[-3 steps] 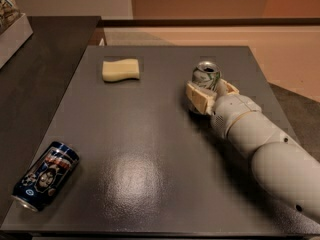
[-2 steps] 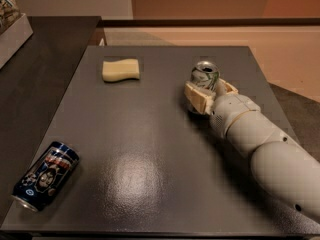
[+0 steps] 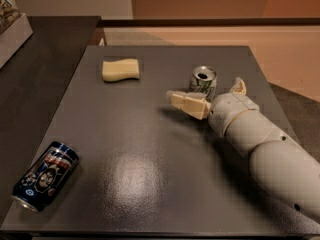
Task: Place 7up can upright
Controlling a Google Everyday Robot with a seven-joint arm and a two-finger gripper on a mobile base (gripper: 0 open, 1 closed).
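Observation:
The 7up can [image 3: 203,82], silver with green lettering, stands upright on the grey table [image 3: 130,149] at the back right, its opened top facing up. My gripper [image 3: 206,91] is right behind it on the near side, open. One beige finger [image 3: 189,104] reaches out to the can's left, the other finger [image 3: 239,86] sits to its right. The can stands between the spread fingers, near their tips, and neither finger clearly touches it. My white arm [image 3: 270,154] runs in from the lower right.
A yellow sponge [image 3: 120,69] lies at the back left of the table. A dark blue can [image 3: 45,175] lies on its side near the front left corner. A dark counter [image 3: 35,74] adjoins the table's left side, with a white box [image 3: 12,31] on it.
The fingers have spread apart from the can's sides. The can stays upright in the same spot.

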